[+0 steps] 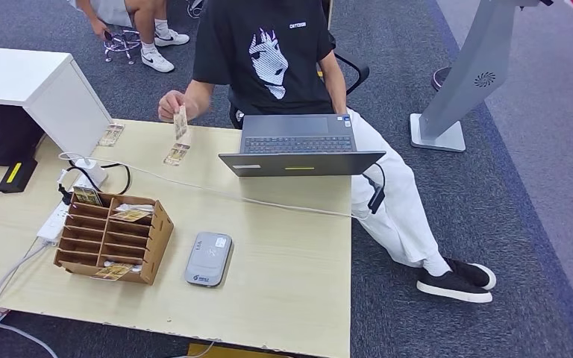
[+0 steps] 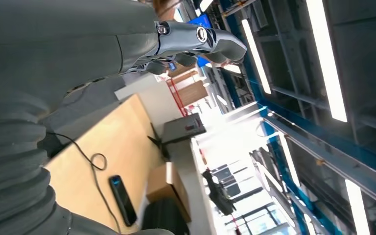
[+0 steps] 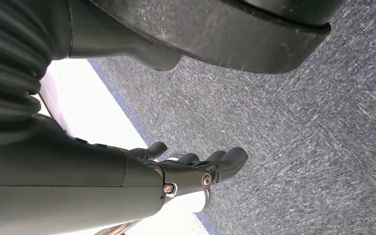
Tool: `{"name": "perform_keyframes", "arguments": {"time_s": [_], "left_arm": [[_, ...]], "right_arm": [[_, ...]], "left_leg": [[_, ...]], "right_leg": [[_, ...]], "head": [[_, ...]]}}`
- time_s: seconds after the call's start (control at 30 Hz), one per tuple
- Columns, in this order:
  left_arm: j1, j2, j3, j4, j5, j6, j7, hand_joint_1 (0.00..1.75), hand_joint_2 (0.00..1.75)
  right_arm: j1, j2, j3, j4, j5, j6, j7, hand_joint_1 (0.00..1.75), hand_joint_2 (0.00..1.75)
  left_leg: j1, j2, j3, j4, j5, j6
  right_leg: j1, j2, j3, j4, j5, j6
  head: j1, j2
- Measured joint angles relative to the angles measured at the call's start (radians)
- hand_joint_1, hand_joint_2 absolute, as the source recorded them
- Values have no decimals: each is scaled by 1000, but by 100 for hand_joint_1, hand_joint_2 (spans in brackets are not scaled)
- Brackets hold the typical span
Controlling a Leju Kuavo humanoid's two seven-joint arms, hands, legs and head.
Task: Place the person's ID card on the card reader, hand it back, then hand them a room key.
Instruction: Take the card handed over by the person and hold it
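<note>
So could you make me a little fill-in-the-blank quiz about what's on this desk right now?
1. The person holds a card above the ____.
2. The grey card reader lies right beside the cardboard ____.
3. The laptop is ____, its keyboard facing the person.
4. The left hand and the right hand each hold ____.

Missing words: table; organizer; open; nothing

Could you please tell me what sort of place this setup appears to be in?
Probably a mock reception desk inside a large lab or industrial hall: a wooden table with a card reader, a sorter of cards and a laptop, under high ceiling strip lights.
</note>
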Motion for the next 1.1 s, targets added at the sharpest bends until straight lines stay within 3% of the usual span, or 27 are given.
{"name": "perform_keyframes", "arguments": {"time_s": [0.2,0.37,0.67,0.77,0.9,0.93,1.03,1.07,1.1], "left_arm": [[-65,21,-50,1,-72,0,0,0,175],[-153,61,-86,60,-236,0,15,0,175],[-429,177,-195,369,-590,0,236,0,175],[-498,204,-248,476,-658,0,322,0,175],[-550,221,-312,566,-686,0,361,0,175],[-557,222,-324,581,-692,0,365,8,175],[-570,224,-352,609,-693,1,369,139,175],[-573,224,-360,615,-687,1,370,175,175],[-575,224,-368,619,-679,2,370,175,175]], "right_arm": [[-1,-8,5,-4,-6,15,-14,0,175],[-1,-22,12,-5,-10,34,-33,0,175],[-11,-31,20,-13,-12,38,-32,0,175],[-14,-31,20,-14,-14,39,-32,0,175],[-17,-31,20,-16,-15,39,-32,0,175],[-17,-31,20,-17,-16,38,-32,0,175],[-18,-30,20,-18,-16,34,-29,0,175],[-19,-30,20,-19,-17,31,-26,0,175],[-19,-29,20,-20,-17,27,-23,0,175]], "left_leg": [[0,0,0,0,0,0],[0,0,0,0,0,0],[0,0,-1,0,4,0],[0,0,-1,1,5,0],[0,1,-1,1,5,0],[0,1,-2,1,5,0],[0,1,-2,1,5,0],[0,1,-2,1,5,0],[0,1,-3,1,5,0]], "right_leg": [[0,0,0,0,0,0],[0,-1,-1,0,0,0],[0,0,-2,1,4,-1],[0,0,-2,1,5,0],[0,1,-2,1,5,0],[0,1,-2,1,5,0],[0,1,-3,1,5,0],[0,1,-3,1,5,0],[0,1,-3,1,5,0]], "head": [[0,0],[0,0],[0,0],[0,0],[0,0],[0,0],[0,0],[0,0],[0,0]]}}
